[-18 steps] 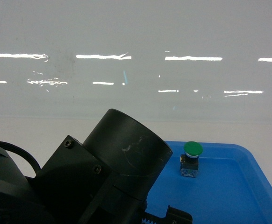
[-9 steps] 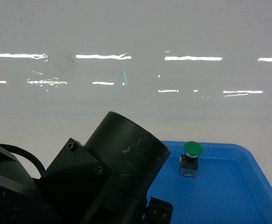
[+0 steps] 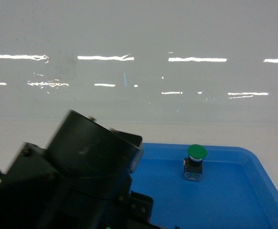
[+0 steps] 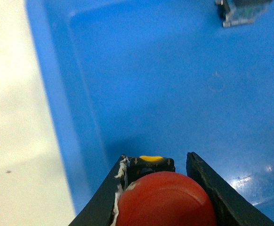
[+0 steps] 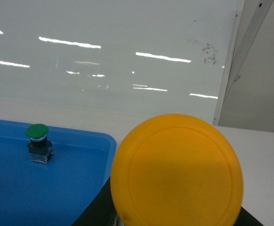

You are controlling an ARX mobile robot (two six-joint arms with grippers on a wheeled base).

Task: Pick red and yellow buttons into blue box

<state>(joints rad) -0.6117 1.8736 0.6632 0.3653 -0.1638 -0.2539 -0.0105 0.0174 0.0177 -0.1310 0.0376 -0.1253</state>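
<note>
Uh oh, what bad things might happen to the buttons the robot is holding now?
1. The red button sits between the left gripper's fingers over the shallow blue box. Let go here and it likely lands in the box.
2. The yellow button fills the right wrist view, hiding how firmly it is held; it might slip.
3. The green button stands nearby and may get knocked.
</note>
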